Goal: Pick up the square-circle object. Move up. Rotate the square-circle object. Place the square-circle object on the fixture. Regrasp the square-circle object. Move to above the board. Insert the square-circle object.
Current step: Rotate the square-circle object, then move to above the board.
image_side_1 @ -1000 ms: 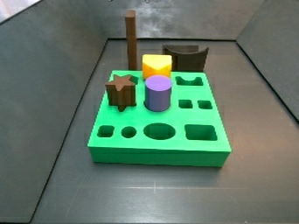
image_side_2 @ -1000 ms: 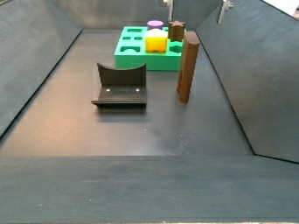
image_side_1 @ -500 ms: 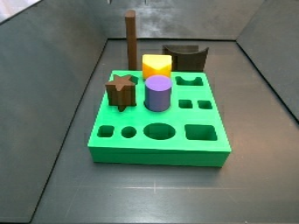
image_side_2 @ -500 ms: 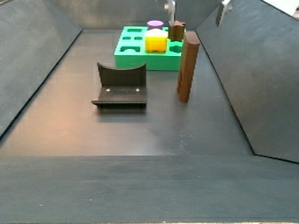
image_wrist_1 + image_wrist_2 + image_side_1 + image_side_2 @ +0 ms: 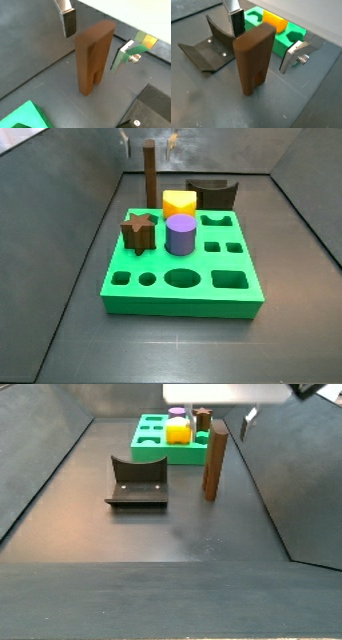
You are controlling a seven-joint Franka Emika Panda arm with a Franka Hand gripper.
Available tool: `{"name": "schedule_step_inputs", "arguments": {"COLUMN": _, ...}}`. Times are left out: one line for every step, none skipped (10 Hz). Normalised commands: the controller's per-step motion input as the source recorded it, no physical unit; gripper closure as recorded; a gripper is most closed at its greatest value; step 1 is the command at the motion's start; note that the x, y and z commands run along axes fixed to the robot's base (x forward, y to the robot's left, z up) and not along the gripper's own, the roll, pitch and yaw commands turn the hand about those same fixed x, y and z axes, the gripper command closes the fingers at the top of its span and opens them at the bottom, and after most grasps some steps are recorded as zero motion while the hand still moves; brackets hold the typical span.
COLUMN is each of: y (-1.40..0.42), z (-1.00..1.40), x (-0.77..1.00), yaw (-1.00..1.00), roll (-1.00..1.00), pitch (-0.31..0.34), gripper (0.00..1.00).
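While the square-circle object stands upright, the gripper straddles its top, jaws wide, untouching.

We see a dark grey matte floor spread out in both side views; a faint seam crosses it near the front. Sloping grey walls rise on each side, a left wall and a right wall, so the space reads as a trough. A paler back wall closes the far end. We find the light soft and even, with a dull sheen on the floor and only weak shadows. In both wrist views the same grey floor fills the background.
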Motion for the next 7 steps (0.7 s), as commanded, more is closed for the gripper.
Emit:
{"name": "schedule_step_inputs", "arguments": {"y": -0.02, "z": -0.27, "x": 0.02, "yaw": 0.05, "roll": -0.03, "pitch": -0.053, "gripper": 0.0}}
{"name": "schedule_step_inputs", "arguments": {"y": 0.0, "z": 0.0, "x": 0.0, "yaw": 0.05, "roll": -0.04, "pitch": -0.05, "gripper": 1.0}}
{"name": "schedule_step_inputs", "arguments": {"y": -0.07, "z": 1.0, "x": 0.2, "yaw": 0.14, "roll": 0.07, "pitch": 0.376, "gripper": 1.0}}
{"name": "schedule_step_inputs", "arguments": {"y": -0.07, "z": 1.0, "x": 0.2, "yaw": 0.14, "roll": 0.07, "pitch": 0.383, "gripper": 1.0}}
{"name": "schedule_step_inputs", "arguments": {"y": -0.06, "z": 1.0, "x": 0.19, "yaw": 0.11, "roll": 0.08, "pitch": 0.342, "gripper": 1.0}}
{"name": "schedule_step_inputs", "arguments": {"y": -0.06, "z": 1.0, "x": 0.18, "yaw": 0.08, "roll": 0.1, "pitch": 0.268, "gripper": 1.0}}
{"name": "schedule_step_inputs", "arguments": {"y": -0.06, "z": 1.0, "x": 0.17, "yaw": 0.06, "roll": 0.1, "pitch": 0.192, "gripper": 1.0}}
